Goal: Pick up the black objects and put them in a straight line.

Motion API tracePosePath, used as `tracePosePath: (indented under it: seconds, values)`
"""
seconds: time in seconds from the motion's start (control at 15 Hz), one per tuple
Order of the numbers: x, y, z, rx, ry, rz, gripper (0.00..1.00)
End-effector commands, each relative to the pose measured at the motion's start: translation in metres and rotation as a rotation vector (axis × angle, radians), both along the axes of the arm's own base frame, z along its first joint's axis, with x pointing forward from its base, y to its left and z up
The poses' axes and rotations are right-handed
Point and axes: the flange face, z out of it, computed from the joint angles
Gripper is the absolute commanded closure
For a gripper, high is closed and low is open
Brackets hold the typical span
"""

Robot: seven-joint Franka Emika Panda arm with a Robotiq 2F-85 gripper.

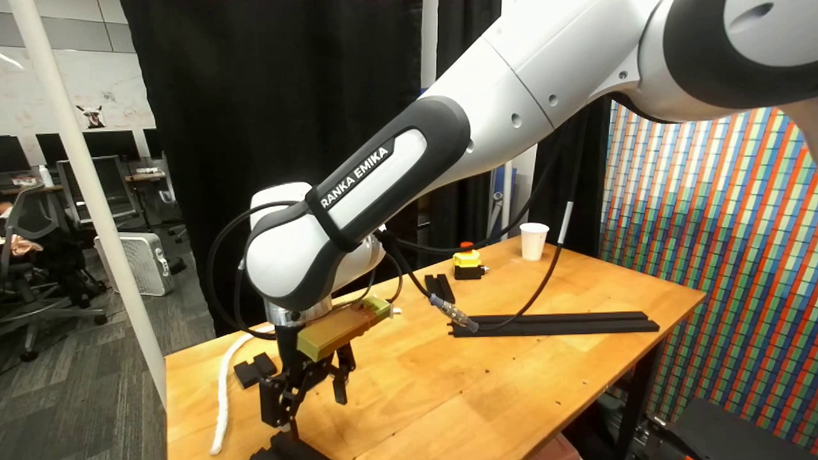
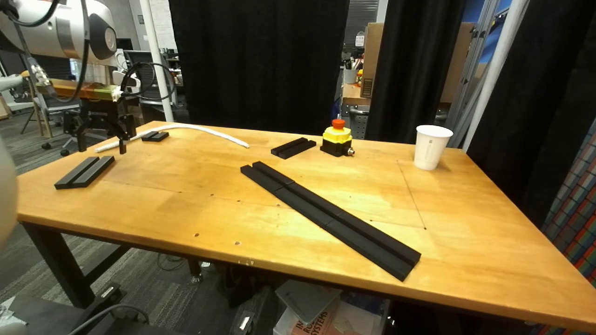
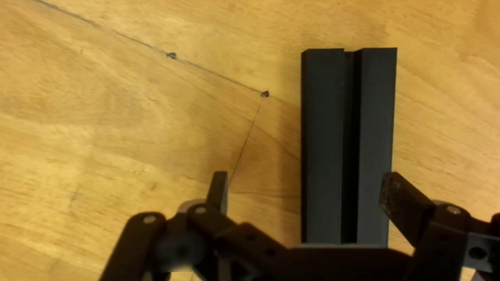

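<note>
Several flat black grooved bars lie on the table. A loose bar (image 2: pixel 95 171) lies below my gripper (image 2: pixel 102 148). It shows in the wrist view (image 3: pixel 323 136) and is cut off at the bottom of an exterior view (image 1: pixel 291 448). My gripper (image 3: pixel 302 175) is open and empty above it; the right finger overlaps the bar's right edge in view, and the left finger is over bare wood. Bars joined end to end form a long strip (image 2: pixel 326 217), also seen in an exterior view (image 1: pixel 556 324). Another bar (image 2: pixel 294 148) lies apart behind the strip.
A short black block (image 2: pixel 155 136) lies near a white curved tube (image 2: pixel 200 129) at the back edge. A yellow and red emergency button (image 2: pixel 336 137) stands beside the separate bar. A white paper cup (image 2: pixel 430 148) stands at the far corner. A cable (image 1: pixel 543 287) hangs from the arm.
</note>
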Motion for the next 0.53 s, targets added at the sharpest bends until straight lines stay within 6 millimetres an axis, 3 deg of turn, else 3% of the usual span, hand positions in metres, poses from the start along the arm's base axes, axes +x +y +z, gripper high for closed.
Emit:
tracePosePath:
  seconds: [0.0, 0.47]
  values:
    - [-0.013, 0.024, 0.006, -0.013, -0.018, -0.004, 0.0]
    - [-0.049, 0.056, 0.002, -0.023, -0.014, 0.054, 0.0]
